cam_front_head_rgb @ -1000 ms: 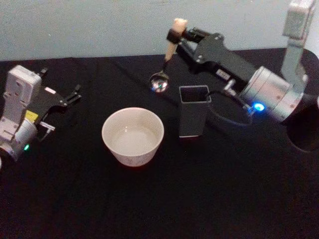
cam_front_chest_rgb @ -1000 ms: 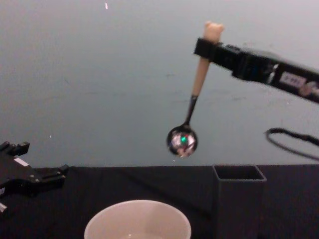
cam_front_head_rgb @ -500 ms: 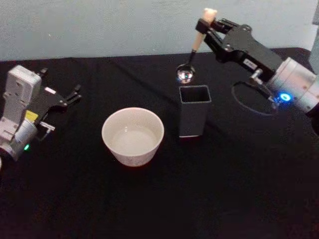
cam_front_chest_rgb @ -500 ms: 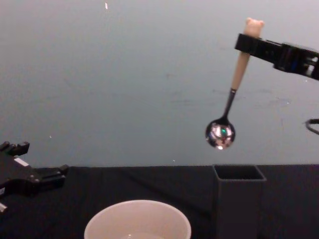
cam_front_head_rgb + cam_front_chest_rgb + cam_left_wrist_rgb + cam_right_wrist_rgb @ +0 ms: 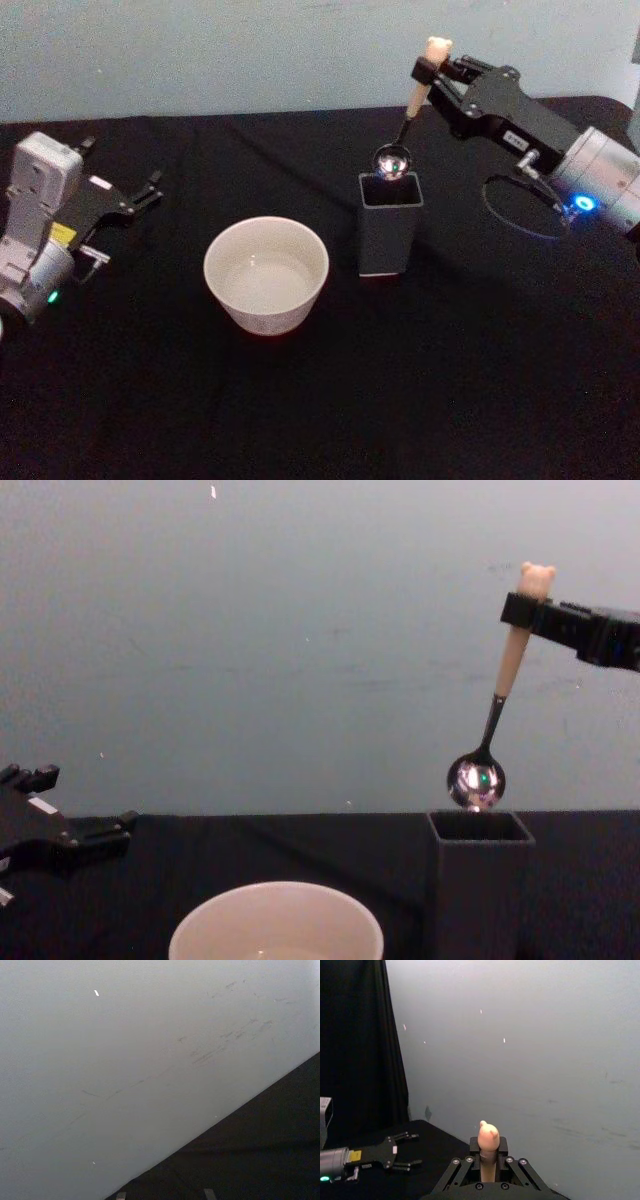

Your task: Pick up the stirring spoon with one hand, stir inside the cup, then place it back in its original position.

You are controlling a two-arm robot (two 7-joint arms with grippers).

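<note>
My right gripper (image 5: 428, 68) is shut on the stirring spoon (image 5: 410, 105) just below its bear-head top, also seen in the chest view (image 5: 520, 610) and the right wrist view (image 5: 488, 1157). The stirring spoon (image 5: 500, 700) hangs nearly upright, its shiny bowl (image 5: 476, 780) just above the open mouth of the dark grey square holder (image 5: 480, 880), the original position (image 5: 390, 225). The cream-white cup (image 5: 267, 273) stands to the holder's left, with its rim (image 5: 276, 920) low in the chest view. My left gripper (image 5: 150, 190) rests open at the table's left.
A black cloth covers the table (image 5: 320, 400). A pale wall (image 5: 200, 50) runs behind it. A black cable (image 5: 520, 205) loops in the air from my right arm. The left gripper (image 5: 402, 1150) shows far off in the right wrist view.
My right gripper has carried the spoon rightward and down, from above the space between cup and holder to just over the holder's mouth. The left arm has not moved.
</note>
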